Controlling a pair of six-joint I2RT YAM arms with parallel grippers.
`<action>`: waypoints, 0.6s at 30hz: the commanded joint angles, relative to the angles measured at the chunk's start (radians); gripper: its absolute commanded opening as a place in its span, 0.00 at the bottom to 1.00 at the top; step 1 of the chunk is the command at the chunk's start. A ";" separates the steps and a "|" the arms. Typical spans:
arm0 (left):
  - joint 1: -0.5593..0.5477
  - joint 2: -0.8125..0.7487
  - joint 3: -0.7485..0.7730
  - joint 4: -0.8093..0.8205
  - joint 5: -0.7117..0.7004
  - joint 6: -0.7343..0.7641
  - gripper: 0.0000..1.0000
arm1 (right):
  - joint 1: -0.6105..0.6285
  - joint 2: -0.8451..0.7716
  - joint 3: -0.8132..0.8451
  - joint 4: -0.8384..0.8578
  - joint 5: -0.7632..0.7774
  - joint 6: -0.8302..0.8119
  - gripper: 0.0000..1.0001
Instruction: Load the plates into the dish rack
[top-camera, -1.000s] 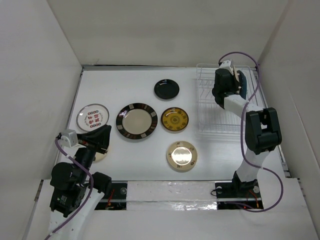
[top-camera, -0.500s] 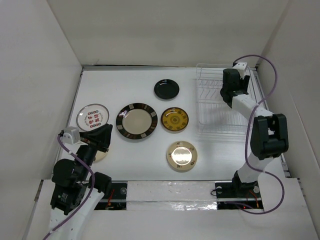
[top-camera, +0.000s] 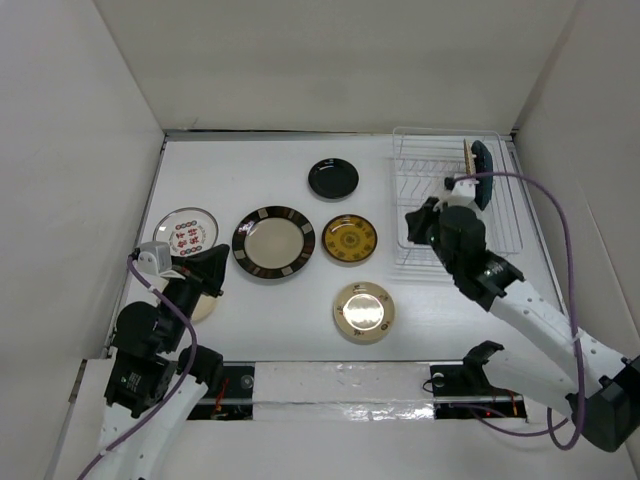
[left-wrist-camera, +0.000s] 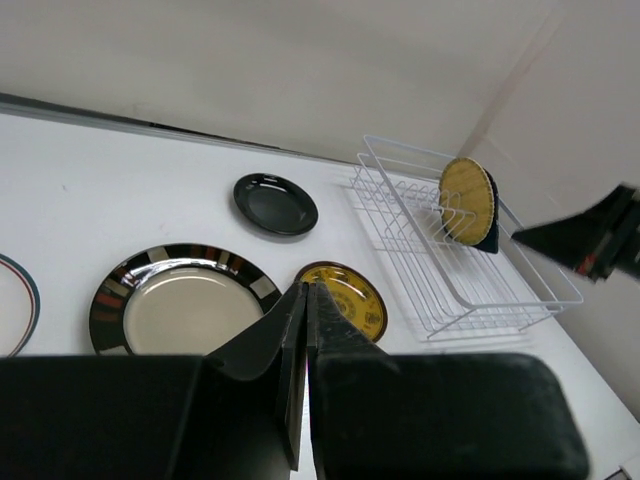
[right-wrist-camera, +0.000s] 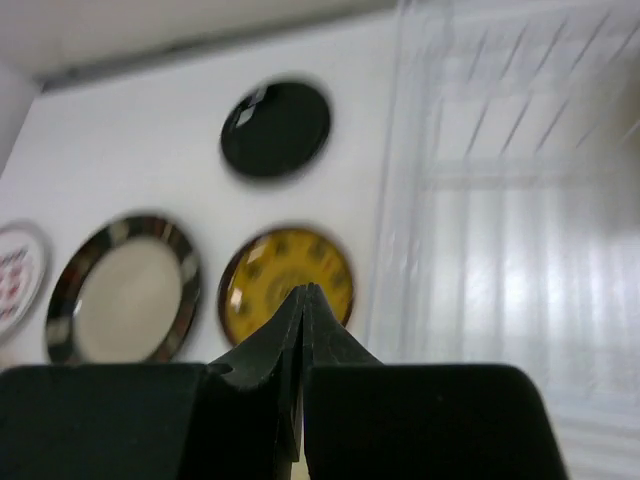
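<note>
Hiding beneath left tool (top-camera: 214, 268): cream plate (top-camera: 201, 309).

Lab test booth: plain white walls (top-camera: 330, 60) around a white table (top-camera: 260, 170)

dish rack (top-camera: 415, 160): right | two plates (top-camera: 481, 172): upright inside | other plates (top-camera: 273, 241): leftward

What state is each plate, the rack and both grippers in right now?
Dish rack: two plates loaded.
Tan plate: upright in rack.
Teal plate: upright beside it.
Black plate: lying flat.
Striped-rim plate: lying flat.
Yellow plate: lying flat.
Gold-ringed plate: lying flat.
Red-marked plate: lying flat.
Left gripper: shut, empty.
Right gripper: shut, empty.
</note>
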 joint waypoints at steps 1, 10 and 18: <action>-0.006 0.035 0.007 0.045 0.033 0.003 0.00 | 0.068 -0.065 -0.171 -0.169 -0.132 0.242 0.00; -0.006 0.058 0.010 0.047 0.045 0.004 0.01 | 0.180 -0.223 -0.527 -0.115 -0.222 0.591 0.60; 0.005 0.058 0.009 0.048 0.055 0.004 0.04 | 0.180 0.079 -0.513 0.094 -0.345 0.523 0.51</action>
